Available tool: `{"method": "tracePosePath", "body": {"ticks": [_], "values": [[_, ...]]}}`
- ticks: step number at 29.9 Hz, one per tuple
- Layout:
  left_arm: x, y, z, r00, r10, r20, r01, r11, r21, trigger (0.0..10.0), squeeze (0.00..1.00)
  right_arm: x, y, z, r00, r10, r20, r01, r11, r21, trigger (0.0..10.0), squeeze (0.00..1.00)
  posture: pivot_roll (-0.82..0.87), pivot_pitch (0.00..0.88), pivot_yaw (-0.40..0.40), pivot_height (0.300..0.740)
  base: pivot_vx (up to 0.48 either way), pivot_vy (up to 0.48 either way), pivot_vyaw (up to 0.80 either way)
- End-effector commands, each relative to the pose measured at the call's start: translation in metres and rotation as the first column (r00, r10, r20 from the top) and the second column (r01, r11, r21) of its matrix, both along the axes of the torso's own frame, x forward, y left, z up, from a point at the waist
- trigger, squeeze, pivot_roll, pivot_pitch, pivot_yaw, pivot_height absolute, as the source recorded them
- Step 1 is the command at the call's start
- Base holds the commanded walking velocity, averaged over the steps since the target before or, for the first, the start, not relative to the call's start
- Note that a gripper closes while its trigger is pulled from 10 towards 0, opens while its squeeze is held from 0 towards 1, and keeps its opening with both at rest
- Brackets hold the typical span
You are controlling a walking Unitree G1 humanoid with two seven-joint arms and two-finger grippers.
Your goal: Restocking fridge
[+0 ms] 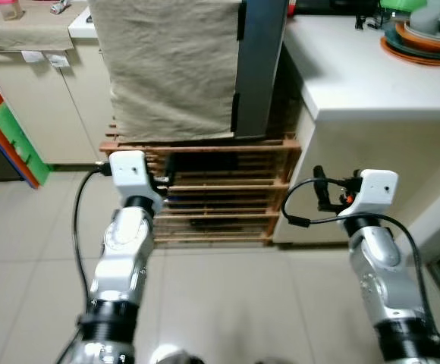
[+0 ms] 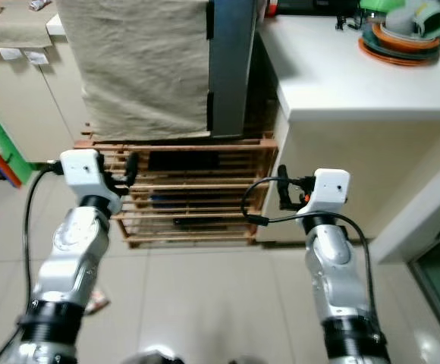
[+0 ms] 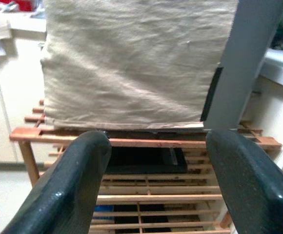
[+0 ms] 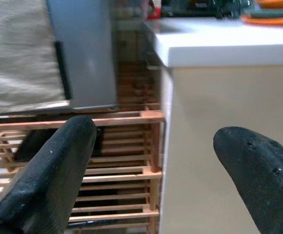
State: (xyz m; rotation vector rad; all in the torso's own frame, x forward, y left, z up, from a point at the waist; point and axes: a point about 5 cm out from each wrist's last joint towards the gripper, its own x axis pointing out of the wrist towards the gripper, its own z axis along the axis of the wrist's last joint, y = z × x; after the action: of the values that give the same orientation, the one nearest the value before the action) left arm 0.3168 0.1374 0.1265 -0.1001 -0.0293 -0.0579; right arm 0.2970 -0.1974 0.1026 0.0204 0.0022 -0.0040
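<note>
Approach step, nothing picked up. My left gripper (image 3: 151, 185) and right gripper (image 4: 156, 175) are both spread and empty, raised before the wooden rack (image 1: 220, 189). The fridge (image 1: 259, 68), grey, half under a beige cloth (image 1: 171, 68), stands on that rack beside the counter (image 1: 372, 68). Next I judge: close in and find its door edge; no stock visible.

Home kitchen: white counter (image 1: 372, 76), stacked dishes (image 1: 421, 34), cabinets (image 1: 34, 98).

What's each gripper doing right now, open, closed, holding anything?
Left gripper: open, empty, facing the wooden rack.
Right gripper: open, empty, near the white counter.
</note>
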Motion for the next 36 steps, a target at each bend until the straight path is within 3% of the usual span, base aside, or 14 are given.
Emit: {"method": "tracePosePath", "body": {"ticks": [1, 6, 14, 32, 36], "values": [[0.004, 0.001, 0.01, 0.999, -0.013, 0.041, 0.012, 1.0, 0.009, 10.0, 0.0, 0.003, 0.004, 0.007, 0.999, 0.015, 0.03, -0.015, 1.0, -0.011, 10.0, 0.0, -0.08, 0.0, 0.012, 0.74, 0.251, 0.0, 0.0], [0.006, 0.0, 0.01, 1.0, -0.012, 0.028, 0.012, 1.0, 0.001, 10.0, 0.0, 0.004, 0.02, 0.012, 0.995, 0.093, 0.048, -0.091, 0.995, -0.045, 10.0, 0.0, -0.08, 0.0, 0.004, 0.74, 0.48, 0.0, 0.0], [0.007, -0.001, 0.008, 1.0, -0.011, 0.021, 0.011, 1.0, 0.001, 10.0, 0.0, 0.003, 0.031, 0.014, 0.986, 0.158, 0.057, -0.154, 0.986, -0.058, 10.0, 0.0, -0.08, 0.0, -0.001, 0.74, 0.48, 0.0, 0.0], [0.01, 0.0, 0.005, 1.0, -0.001, 0.012, 0.001, 1.0, -0.012, 10.0, 0.0, 0.005, 0.03, 0.013, 0.986, 0.16, 0.042, -0.158, 0.986, -0.042, 10.0, 0.0, -0.09, 0.0, -0.007, 0.74, 0.463, 0.0, 0.0], [0.011, 0.0, 0.0, 1.0, 0.012, -0.02, -0.012, 1.0, -0.022, 10.0, 0.0, 0.005, 0.027, 0.011, 0.989, 0.148, 0.031, -0.147, 0.989, -0.029, 10.0, 0.0, -0.09, 0.0, -0.006, 0.74, 0.0, 0.0, 0.0]]}}
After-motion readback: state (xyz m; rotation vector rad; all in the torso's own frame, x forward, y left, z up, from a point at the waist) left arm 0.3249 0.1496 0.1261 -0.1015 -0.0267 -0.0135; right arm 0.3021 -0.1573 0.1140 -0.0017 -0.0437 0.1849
